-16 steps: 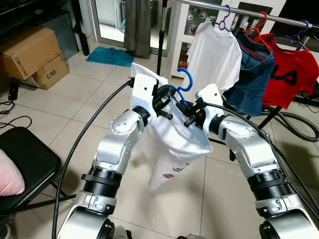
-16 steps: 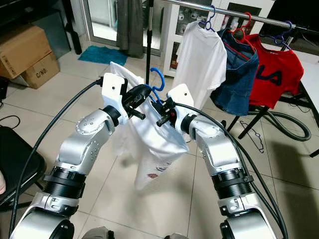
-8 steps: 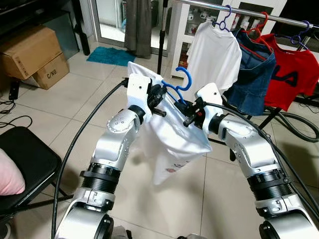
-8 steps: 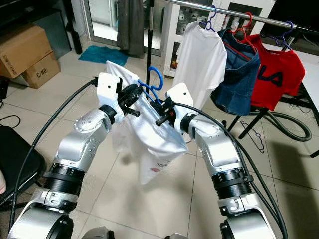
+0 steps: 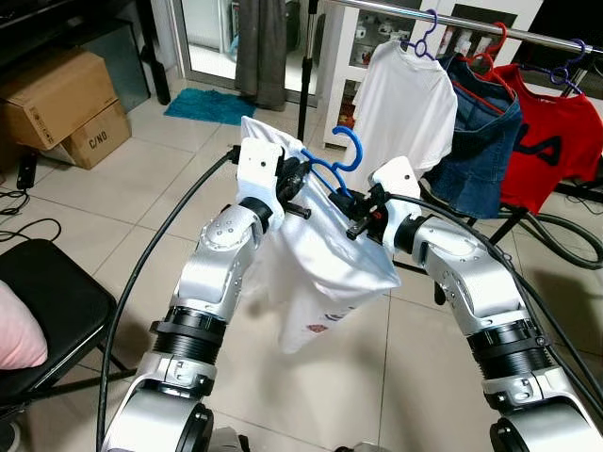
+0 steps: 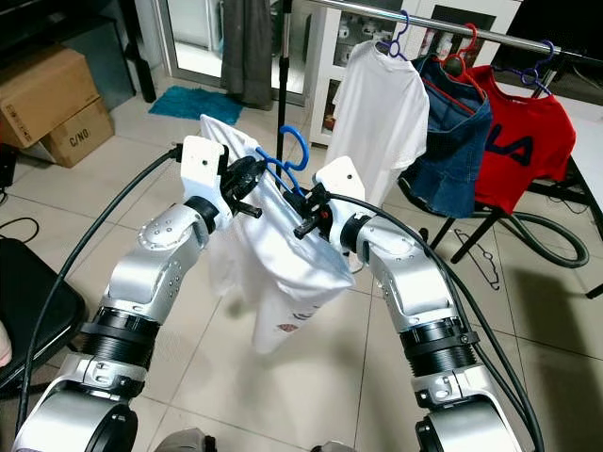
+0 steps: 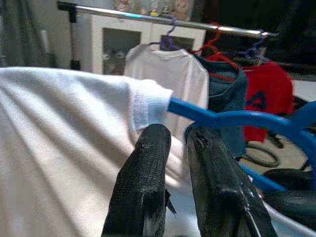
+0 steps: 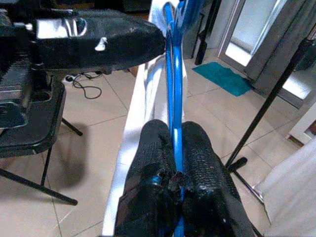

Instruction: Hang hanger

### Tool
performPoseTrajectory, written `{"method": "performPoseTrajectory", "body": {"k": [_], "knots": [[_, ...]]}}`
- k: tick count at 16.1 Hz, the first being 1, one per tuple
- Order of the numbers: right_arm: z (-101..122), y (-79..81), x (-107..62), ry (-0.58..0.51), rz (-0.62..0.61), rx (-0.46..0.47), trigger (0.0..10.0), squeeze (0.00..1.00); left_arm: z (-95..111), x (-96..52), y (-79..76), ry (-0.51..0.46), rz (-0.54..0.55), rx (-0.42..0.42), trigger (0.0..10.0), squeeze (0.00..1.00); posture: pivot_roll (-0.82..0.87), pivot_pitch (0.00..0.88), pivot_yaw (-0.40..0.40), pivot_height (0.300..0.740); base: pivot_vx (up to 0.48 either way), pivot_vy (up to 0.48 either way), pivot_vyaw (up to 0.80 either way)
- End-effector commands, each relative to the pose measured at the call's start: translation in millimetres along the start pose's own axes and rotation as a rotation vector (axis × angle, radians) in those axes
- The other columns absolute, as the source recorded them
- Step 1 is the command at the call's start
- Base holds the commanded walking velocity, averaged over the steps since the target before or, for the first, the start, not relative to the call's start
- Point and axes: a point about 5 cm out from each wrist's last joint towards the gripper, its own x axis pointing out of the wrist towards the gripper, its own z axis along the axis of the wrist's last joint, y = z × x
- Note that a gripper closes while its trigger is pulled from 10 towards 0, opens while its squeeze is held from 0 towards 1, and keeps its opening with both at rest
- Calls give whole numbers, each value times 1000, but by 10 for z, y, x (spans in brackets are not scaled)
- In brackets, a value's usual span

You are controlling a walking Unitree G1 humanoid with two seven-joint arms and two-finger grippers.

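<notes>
Hanger: blue plastic hanger [image 5: 337, 162] carrying a white T-shirt [image 5: 320, 268], held in mid-air between both arms, near the chrome clothes rail [image 5: 471, 21].
Right gripper [image 8: 172, 148]: jaws pinching the hanger's blue bar.
Left gripper [image 7: 177, 140]: jaws nearly together beside the hanger's shoulder at the shirt's collar; grip cannot be told.
Rail: hung white, denim and red garments.

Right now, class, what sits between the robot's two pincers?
In the left eye view, the blue hanger with a white shirt draped on it spans the gap between the left pincer and the right pincer.
</notes>
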Motion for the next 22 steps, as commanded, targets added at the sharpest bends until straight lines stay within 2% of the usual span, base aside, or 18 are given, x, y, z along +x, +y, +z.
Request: {"method": "performPoseTrajectory", "body": {"k": [1,3,5,7,8,9,10,12,15,16,17,18,20,22], "knots": [[101,-69,-37,-41,-15,-4,0,0,57,-6,-29,-29,-17,-8,10000,1000,-30,0,-80,740,0,0,0],[102,-67,-36,-42,-14,-3,0,0,62,-12,-20,-38,-5,-9,10000,1000,-31,0,-79,740,0,0,0],[98,-61,-37,-41,-11,-2,0,0,90,-25,-23,-64,0,59,10000,1000,-30,0,-80,740,0,0,0],[97,-57,-38,-41,-10,-3,0,0,61,-46,-69,-49,-24,104,10000,1000,-30,0,-79,740,0,0,0],[96,-56,-38,-41,-10,-3,0,0,56,-51,-73,-49,-21,104,10000,788,-30,0,-79,740,0,0,0],[95,-54,-38,-41,-9,-3,0,0,49,-61,-74,-52,-12,98,10000,71,-30,0,-79,740,0,0,0],[95,-53,-38,-41,-8,-4,0,0,39,-67,-73,-53,-3,84,10000,0,-30,0,-79,740,0,0,0],[94,-48,-39,-42,-4,-4,0,0,-4,-69,-12,-44,34,59,10000,0,-30,0,-80,740,0,0,0],[95,-41,-38,-43,0,-7,0,0,17,-23,36,-41,21,36,10000,0,-30,0,-81,740,0,0,0],[95,-42,-39,-43,0,-7,0,0,32,-7,49,-42,16,33,7451,0,-30,0,-81,740,0,0,0],[94,-42,-39,-43,0,-7,0,0,36,-4,51,-42,15,32,7451,0,-30,0,-81,740,0,0,0],[93,-40,-42,-43,-1,-6,0,0,37,-1,44,-42,-1,32,3804,0,-32,0,-76,740,0,0,0],[92,-41,-44,-43,-3,-5,0,0,40,7,-7,-42,-54,28,3804,0,-32,0,-76,740,0,0,0],[99,-40,-40,-45,-1,-5,0,0,29,19,-42,-36,-78,22,3333,0,-33,0,-75,740,0,0,0]]}}
